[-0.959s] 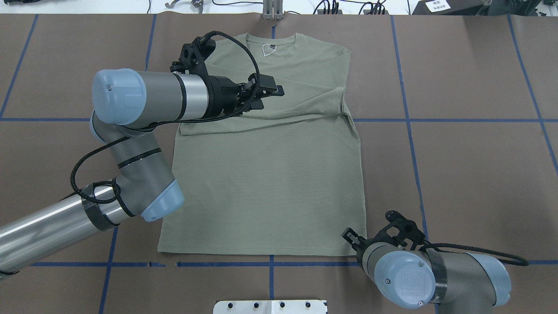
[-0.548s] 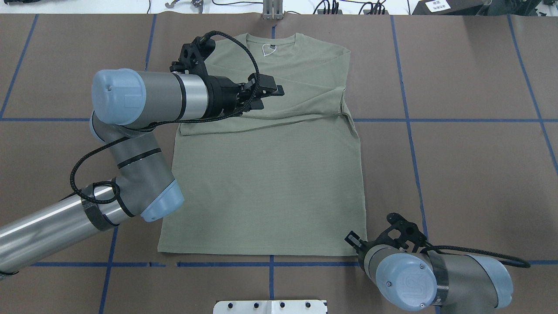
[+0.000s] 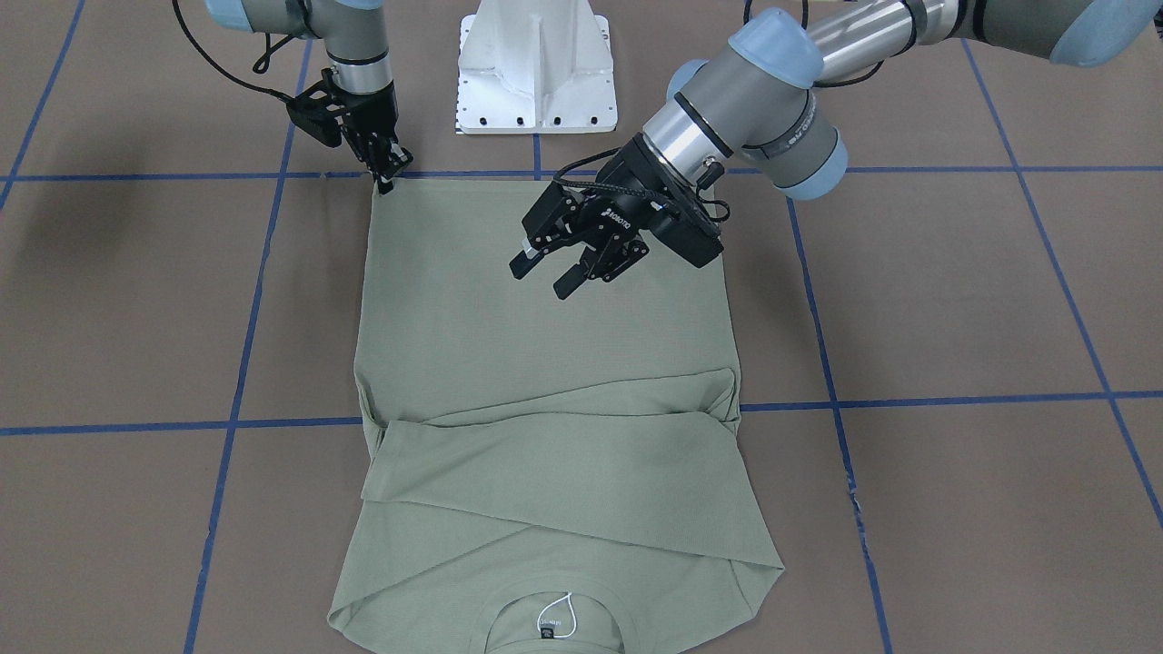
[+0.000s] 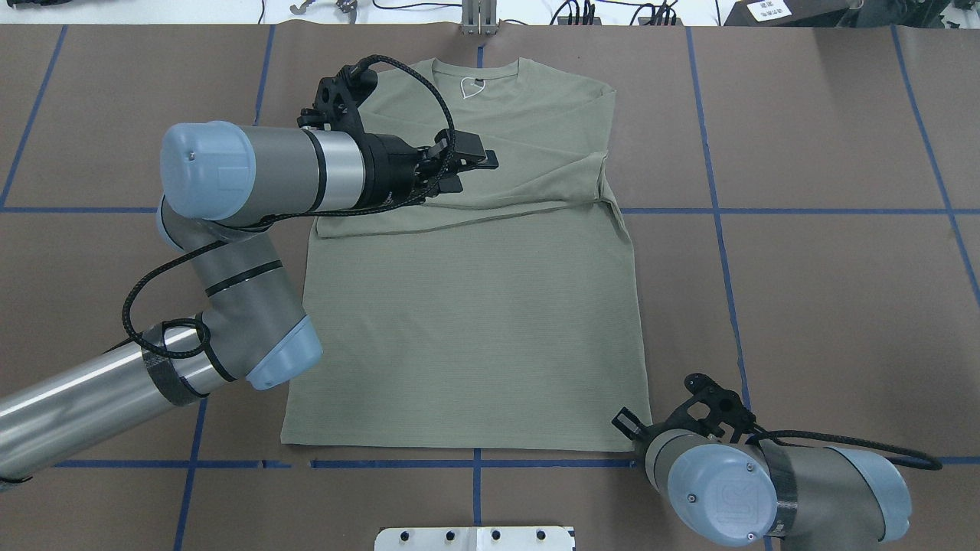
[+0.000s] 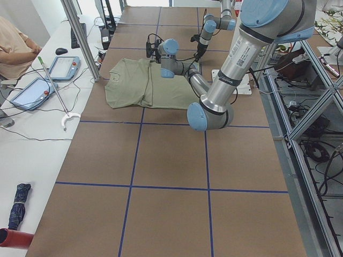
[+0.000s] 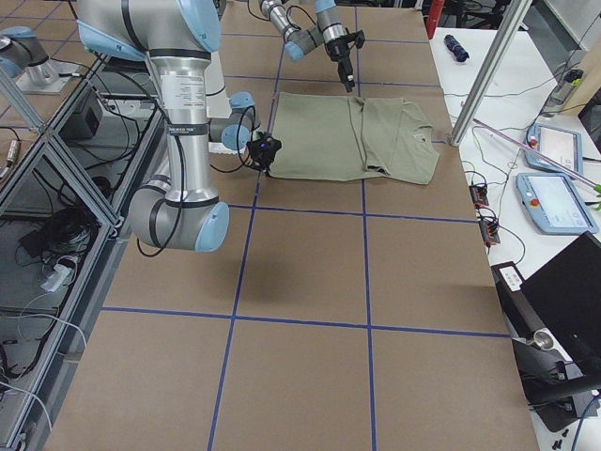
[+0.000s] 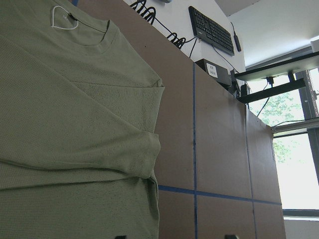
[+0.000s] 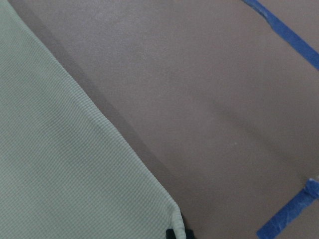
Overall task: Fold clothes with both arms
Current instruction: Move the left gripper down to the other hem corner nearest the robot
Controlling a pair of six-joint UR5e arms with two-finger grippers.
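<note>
Our left gripper [image 3: 545, 277] hangs wide above the sage shirt [image 3: 545, 363] on the counter [image 3: 909, 318]. Our right gripper [image 3: 389, 177] pinches the hem corner beneath it. We fear so thin a bite slips on lifting.

I saw the table [image 4: 834, 306] evenly and brightly lit from above, with no glare on its brown cover. In the front view a soft, broad shadow lay toward its edge beside the right arm [image 3: 350, 41]. The window [image 7: 301, 184] in my left wrist camera was blown out white. My right wrist picture was close, the shirt [image 8: 60, 164] weave readable, its edge casting a thin shadow.
</note>
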